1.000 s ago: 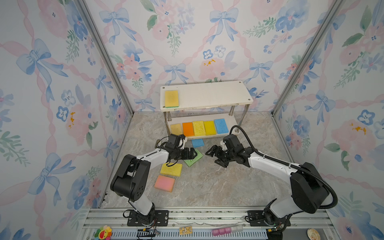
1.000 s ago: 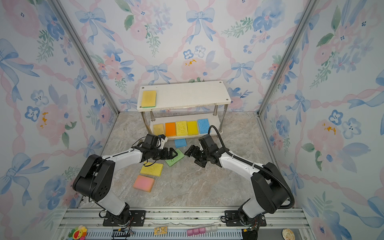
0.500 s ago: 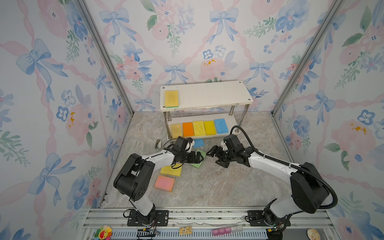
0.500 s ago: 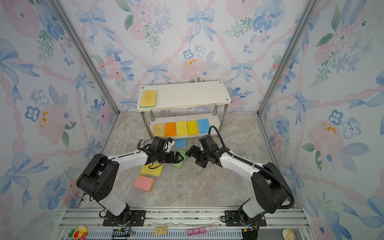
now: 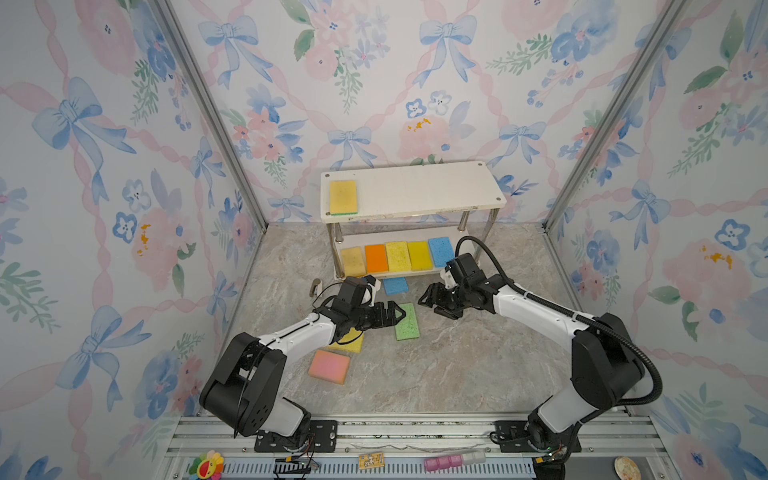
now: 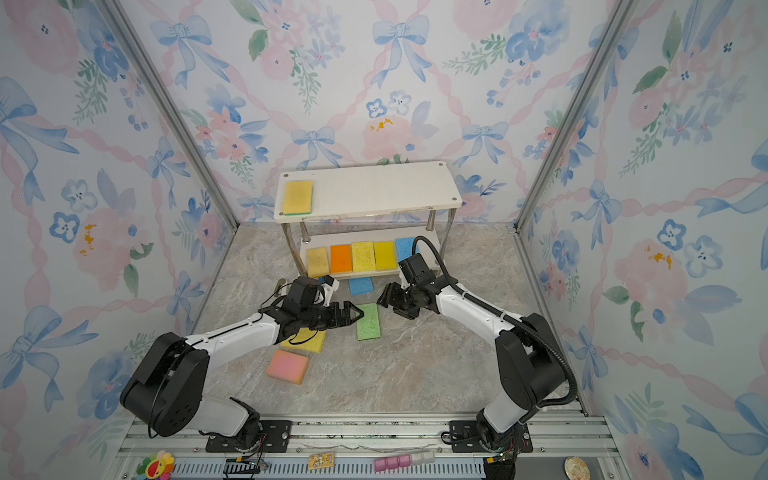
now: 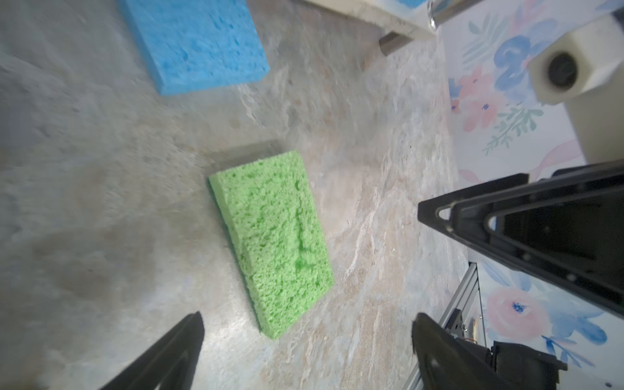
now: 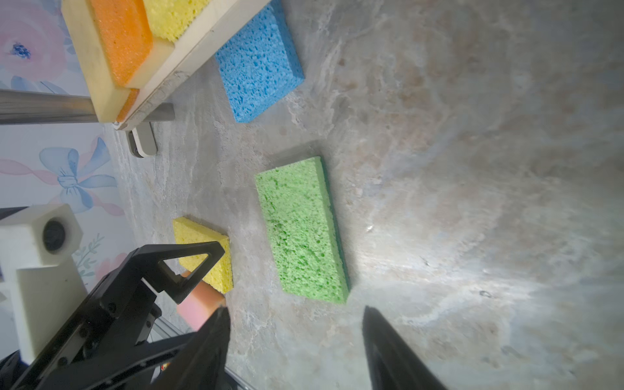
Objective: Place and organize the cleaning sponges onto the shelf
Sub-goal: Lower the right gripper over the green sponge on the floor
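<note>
My left fingers [image 7: 162,354] and right fingers [image 8: 391,351], spread and empty, flank the green sponge [image 5: 407,324] flat on the tabletop [image 5: 457,365]. Both reaching for it could clash; farther back, the lower row of the shelf [image 5: 415,191] looks full.

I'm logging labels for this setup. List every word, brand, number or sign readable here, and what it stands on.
No text can be read in any view.
Small yellow card on the front rail: dark marks, too small to read.
Green sponge, blue sponge, shelf: no print shows.
</note>
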You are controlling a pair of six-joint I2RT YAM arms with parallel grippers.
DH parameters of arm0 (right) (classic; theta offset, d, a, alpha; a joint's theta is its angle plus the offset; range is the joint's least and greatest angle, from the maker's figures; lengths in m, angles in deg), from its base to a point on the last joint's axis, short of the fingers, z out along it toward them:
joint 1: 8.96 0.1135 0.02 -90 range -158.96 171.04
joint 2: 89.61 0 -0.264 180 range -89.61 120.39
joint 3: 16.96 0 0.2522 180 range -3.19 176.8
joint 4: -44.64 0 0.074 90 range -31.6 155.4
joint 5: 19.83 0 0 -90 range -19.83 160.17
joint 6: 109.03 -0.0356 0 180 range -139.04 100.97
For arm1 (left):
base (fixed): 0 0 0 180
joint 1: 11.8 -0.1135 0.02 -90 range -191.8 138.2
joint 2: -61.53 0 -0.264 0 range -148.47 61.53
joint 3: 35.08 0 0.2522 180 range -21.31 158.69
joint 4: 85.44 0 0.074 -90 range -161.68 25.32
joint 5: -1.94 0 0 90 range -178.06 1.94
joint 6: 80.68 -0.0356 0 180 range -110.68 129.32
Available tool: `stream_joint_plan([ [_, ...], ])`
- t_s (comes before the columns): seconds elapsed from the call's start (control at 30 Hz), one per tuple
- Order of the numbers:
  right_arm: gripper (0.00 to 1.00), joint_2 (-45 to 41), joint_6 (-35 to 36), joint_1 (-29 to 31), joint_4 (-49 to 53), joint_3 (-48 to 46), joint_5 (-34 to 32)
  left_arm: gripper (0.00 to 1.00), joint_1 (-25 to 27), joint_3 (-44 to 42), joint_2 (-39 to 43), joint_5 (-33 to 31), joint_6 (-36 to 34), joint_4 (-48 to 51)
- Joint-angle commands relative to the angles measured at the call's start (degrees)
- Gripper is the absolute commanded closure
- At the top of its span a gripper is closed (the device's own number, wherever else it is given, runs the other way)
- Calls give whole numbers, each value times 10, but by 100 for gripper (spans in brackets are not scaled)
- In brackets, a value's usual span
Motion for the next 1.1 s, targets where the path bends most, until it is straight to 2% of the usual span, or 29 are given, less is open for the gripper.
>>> stream_joint_plan([
  [0.0,40,49,88,31,89,53,-8,2,-32,-14,24,28,23,-11],
  [0.2,44,102,92,50,86,83,-1,2,-45,-15,36,28,33,-12],
  [0.33,47,122,92,53,105,96,-19,2,-46,-40,49,28,37,-13],
  [0.73,63,155,101,58,106,96,-30,2,-61,-68,75,35,39,-12],
  [1.07,72,181,101,59,106,106,-31,2,-72,-82,86,45,37,-11],
])
